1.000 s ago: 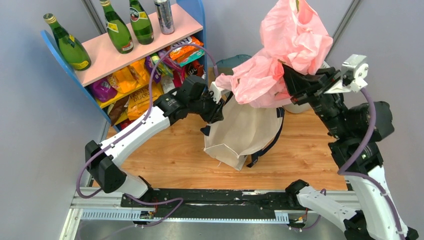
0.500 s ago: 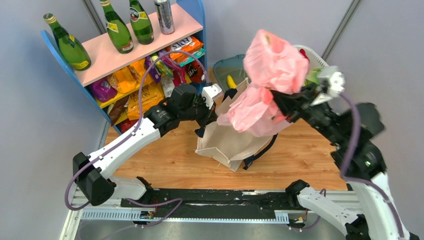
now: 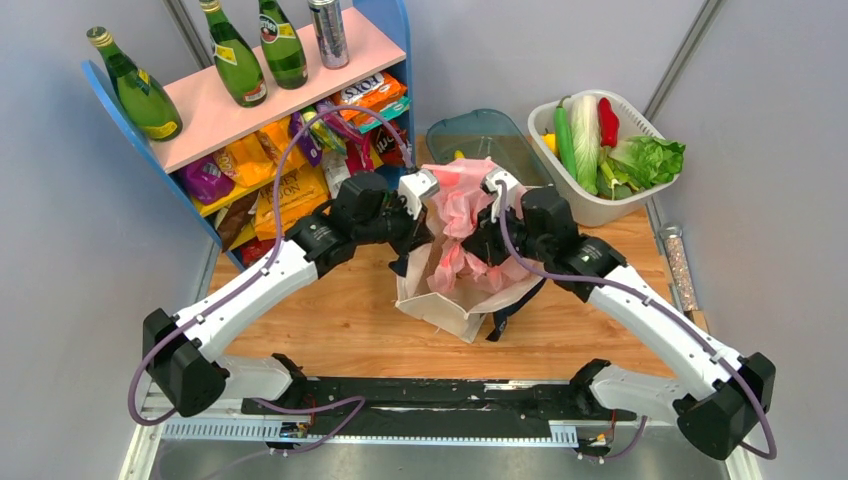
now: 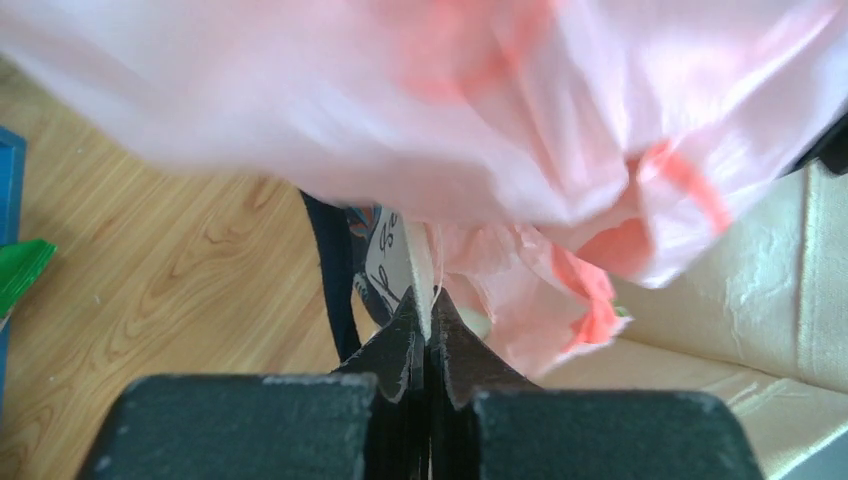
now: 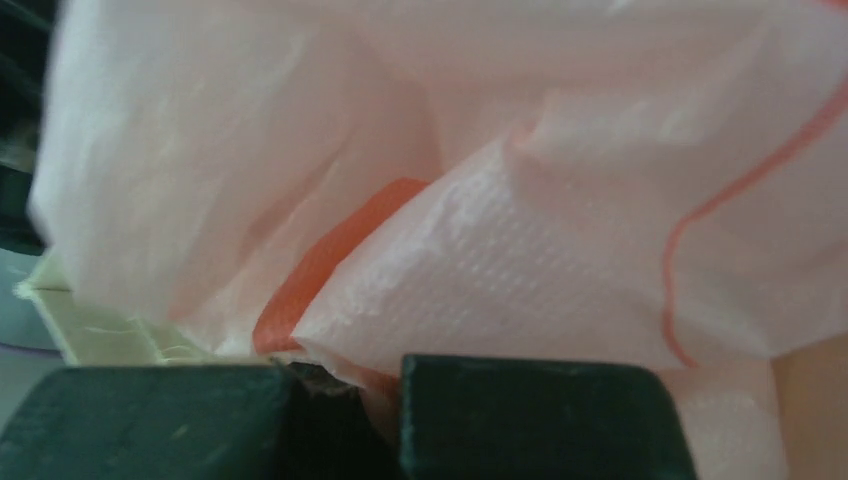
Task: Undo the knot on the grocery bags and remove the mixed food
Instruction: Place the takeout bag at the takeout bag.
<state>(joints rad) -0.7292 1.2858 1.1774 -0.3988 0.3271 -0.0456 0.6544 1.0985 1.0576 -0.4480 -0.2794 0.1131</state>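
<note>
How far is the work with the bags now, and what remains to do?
Done, it seems: cucumber, red pepper and lettuce lie in the white basket. In hand: the left end effector is shut on the rim of the canvas tote, the right end effector on the pink bag, which sits in the tote's mouth. Left: the pink bag is bunched, so its knot and contents cannot be judged.
</note>
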